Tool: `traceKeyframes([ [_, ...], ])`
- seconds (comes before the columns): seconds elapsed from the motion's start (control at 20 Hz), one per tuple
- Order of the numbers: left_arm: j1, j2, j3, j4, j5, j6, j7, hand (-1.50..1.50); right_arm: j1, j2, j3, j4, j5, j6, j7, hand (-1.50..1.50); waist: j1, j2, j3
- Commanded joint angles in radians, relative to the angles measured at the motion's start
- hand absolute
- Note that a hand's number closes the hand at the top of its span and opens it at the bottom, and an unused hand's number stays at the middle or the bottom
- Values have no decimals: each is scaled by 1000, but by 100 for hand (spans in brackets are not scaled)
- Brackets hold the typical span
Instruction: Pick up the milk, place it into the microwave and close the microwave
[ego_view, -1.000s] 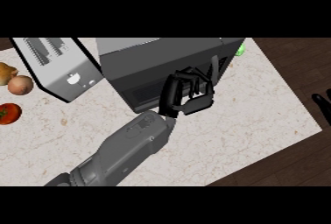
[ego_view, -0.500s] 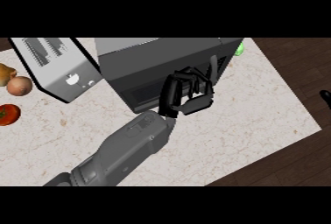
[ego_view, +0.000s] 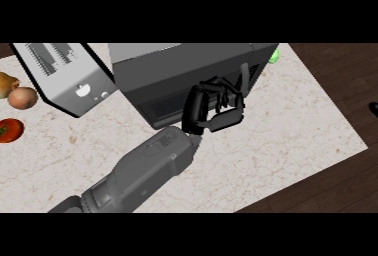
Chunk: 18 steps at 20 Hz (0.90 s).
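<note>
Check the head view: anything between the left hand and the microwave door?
Nothing visible. The left hand is right up against the front of the microwave, where the door looks shut or nearly so, with no object between them. The milk is not visible in this view.

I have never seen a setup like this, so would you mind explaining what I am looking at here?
This is the view from a humanoid robot's head, looking steeply down at a pale stone counter. The grey forearm entering from below ends in a black hand, the left hand, its fingers curled against the front of the dark microwave; whether they hold anything is not visible. The right hand barely shows at the right edge. Left of the microwave stands a silver toaster, and by the left edge lie round fruits and a tomato. A small green thing peeks out behind the microwave.
</note>
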Motion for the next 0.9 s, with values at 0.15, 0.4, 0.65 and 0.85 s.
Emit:
traceKeyframes([
  [0.15,-66,0,26,84,40,-30,19,150,-12,-35,10,-10,-56,30,30,-150,-4,15,-3],
  [0.4,-70,0,21,95,53,-22,0,150,-8,-50,4,-2,-76,34,42,-150,-12,18,-1],
  [0.65,-63,0,7,102,69,-21,-13,150,-14,-57,0,-1,-104,33,50,-150,-14,19,-1],
  [0.85,-78,0,9,102,86,-23,-13,150,-26,-85,-16,-4,-115,48,55,-150,-17,17,-1],
])
